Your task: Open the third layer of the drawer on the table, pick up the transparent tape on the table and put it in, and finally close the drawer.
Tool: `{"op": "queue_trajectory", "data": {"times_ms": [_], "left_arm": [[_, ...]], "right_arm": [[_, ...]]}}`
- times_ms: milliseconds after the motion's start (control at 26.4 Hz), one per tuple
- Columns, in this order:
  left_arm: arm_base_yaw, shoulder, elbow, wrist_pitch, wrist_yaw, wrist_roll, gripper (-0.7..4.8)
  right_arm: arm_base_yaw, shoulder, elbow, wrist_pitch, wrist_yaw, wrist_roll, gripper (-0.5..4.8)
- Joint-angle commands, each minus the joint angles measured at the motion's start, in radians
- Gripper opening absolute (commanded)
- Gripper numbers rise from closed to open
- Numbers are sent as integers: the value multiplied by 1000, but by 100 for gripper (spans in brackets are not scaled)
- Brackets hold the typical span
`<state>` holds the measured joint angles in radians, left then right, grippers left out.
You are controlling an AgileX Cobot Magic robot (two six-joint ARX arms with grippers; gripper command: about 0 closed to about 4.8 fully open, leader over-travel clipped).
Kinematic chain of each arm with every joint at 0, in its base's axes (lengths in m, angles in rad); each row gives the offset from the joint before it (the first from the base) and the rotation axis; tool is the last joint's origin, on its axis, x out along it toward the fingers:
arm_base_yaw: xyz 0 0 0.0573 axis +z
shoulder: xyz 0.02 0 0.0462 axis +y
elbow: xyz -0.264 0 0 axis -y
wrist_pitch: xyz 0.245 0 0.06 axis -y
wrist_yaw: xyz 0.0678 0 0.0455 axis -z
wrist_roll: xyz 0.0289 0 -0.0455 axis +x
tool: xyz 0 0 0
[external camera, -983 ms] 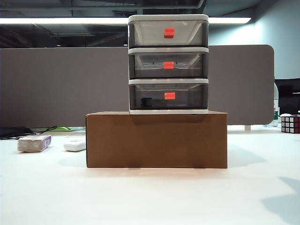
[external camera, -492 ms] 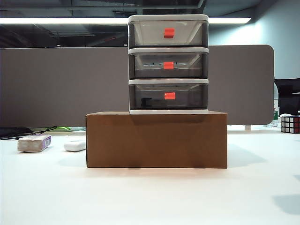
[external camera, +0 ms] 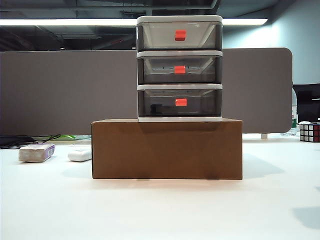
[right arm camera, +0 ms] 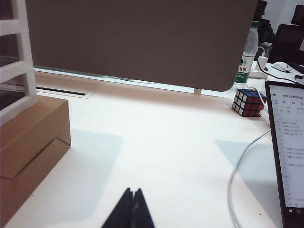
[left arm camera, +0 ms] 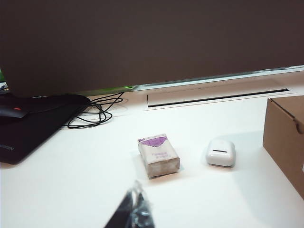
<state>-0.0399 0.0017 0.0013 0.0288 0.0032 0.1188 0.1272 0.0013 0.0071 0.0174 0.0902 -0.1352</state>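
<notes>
A: On the brown cardboard box (external camera: pixel 167 149): one drawer (external camera: pixel 179 68) unit, three tiers, third layer (external camera: pixel 179 102) pushed in. Three red-orange handles.

B: Tape?

A: Can't locate it. On the table (external camera: pixel 160 210): one white-and-purple block (left arm camera: pixel 158 155), one white case (left arm camera: pixel 221 152), one cube (right arm camera: pixel 249 101).

B: Grippers?

A: Left gripper (left arm camera: pixel 134 212) and right gripper (right arm camera: pixel 131 209) both clenched, empty, low over the tabletop.

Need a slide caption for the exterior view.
Three-tier white-framed cabinet with smoky grey drawers, all closed, atop brown cardboard box on white table; neither claw in view.
</notes>
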Motion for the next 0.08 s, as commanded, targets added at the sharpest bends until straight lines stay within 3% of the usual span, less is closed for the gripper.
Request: {"op": "queue_trajectory", "data": {"times_ms": [38, 76], "left_arm": [[-1, 0, 6, 10, -3, 1, -5], [-1, 0, 6, 10, -3, 1, -5]], "right_arm": [[0, -2, -6, 13, 5, 5, -5], [0, -2, -6, 13, 5, 5, -5]]}}
